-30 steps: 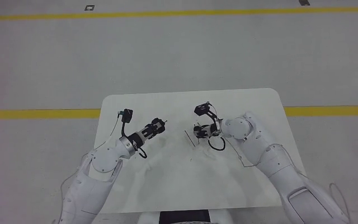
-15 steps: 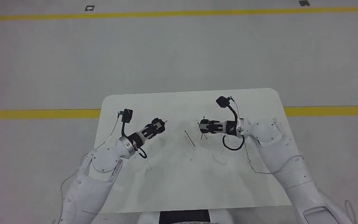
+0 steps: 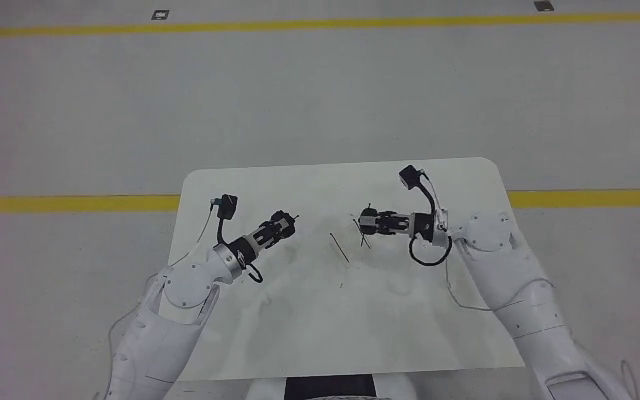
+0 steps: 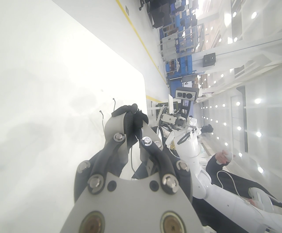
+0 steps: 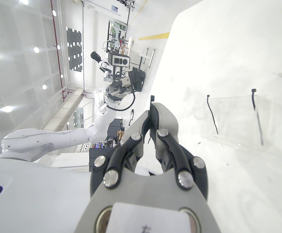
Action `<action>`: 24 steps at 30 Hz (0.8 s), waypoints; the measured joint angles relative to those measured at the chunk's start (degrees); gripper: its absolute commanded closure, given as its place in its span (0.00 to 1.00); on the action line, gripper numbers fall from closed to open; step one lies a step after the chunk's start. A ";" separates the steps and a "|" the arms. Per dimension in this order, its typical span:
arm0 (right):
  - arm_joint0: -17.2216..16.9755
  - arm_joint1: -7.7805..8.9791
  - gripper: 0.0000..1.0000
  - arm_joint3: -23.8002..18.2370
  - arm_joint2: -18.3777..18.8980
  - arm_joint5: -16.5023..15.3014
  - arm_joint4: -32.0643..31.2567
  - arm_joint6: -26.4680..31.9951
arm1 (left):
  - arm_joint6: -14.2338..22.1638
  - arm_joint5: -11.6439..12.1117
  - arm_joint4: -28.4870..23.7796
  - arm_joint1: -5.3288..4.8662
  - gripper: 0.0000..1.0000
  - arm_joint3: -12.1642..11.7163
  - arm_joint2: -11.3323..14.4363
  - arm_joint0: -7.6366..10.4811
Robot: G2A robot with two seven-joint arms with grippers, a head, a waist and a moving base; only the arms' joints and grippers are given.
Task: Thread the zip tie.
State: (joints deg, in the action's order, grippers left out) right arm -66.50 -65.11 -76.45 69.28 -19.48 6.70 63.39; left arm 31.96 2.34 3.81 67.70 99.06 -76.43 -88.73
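A thin black zip tie point(image 3: 340, 247) lies on the white table point(image 3: 250, 330) between my two grippers. In the right wrist view this zip tie point(image 5: 212, 114) lies by a second black tie point(image 5: 256, 114), both at a clear plastic sheet point(image 5: 233, 134). My right gripper point(image 3: 367, 222) hovers just right of them. Its fingers are shut, and a thin black strip sticks out past the tips point(image 5: 151, 99). My left gripper point(image 3: 288, 218) is shut left of the ties, above the table, its dark pads point(image 4: 128, 119) pressed together.
The table's rounded far corner point(image 5: 176, 19) and its far edge are close behind the right gripper. Yellow floor lines point(image 3: 90, 203) run beyond the table. Bare tabletop stretches toward the near edge point(image 3: 330, 350).
The right gripper has risen from the table's middle and drawn back to the right, with its wrist turned. The left arm has kept still.
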 measured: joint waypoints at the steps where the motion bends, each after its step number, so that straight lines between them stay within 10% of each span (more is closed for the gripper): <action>1: 0.00 0.00 1.00 0.00 0.00 0.00 0.00 0.00 | 0.00 0.00 0.00 0.00 1.00 0.00 0.00 0.00; 24: -7.52 0.42 1.00 -13.24 0.82 0.00 -9.61 -19.79 | 2.81 -3.95 -8.95 0.02 1.00 0.52 4.97 -0.48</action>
State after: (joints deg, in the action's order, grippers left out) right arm -74.01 -64.68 -89.68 70.10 -19.48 -2.92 43.60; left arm 34.78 -1.61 -5.14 67.72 99.58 -71.47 -89.21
